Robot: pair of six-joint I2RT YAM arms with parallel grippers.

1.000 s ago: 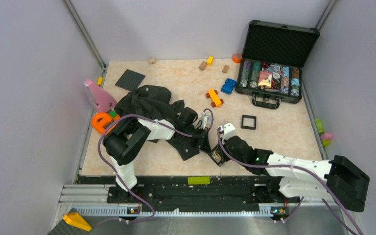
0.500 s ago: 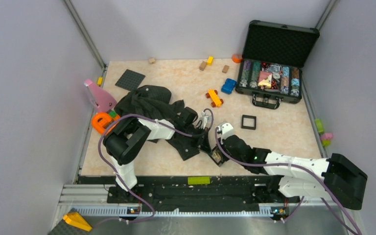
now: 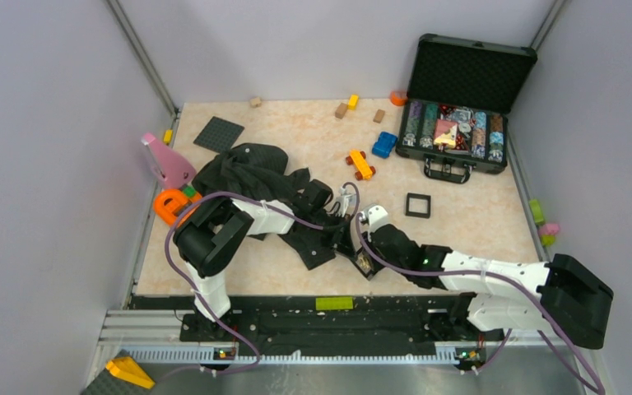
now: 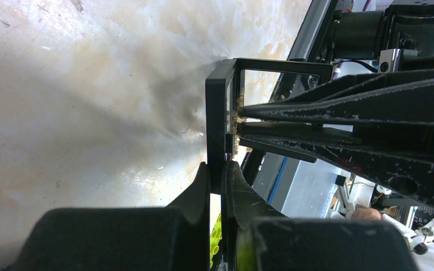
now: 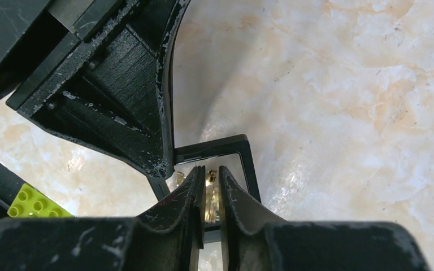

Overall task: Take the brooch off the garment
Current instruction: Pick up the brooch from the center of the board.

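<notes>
Right gripper (image 5: 211, 169): jaws a sliver apart, brooch (image 5: 212, 195) between tips; held or just released, cannot tell. Left gripper (image 4: 224, 165): clamped on box (image 4: 217, 101) rim, box open side up. Change: right wrist edged leftward, tips inside box. Brooch off garment (image 3: 247, 169), which lies heaped behind left arm. Judgement: removal done, deposit in box under way.
</notes>
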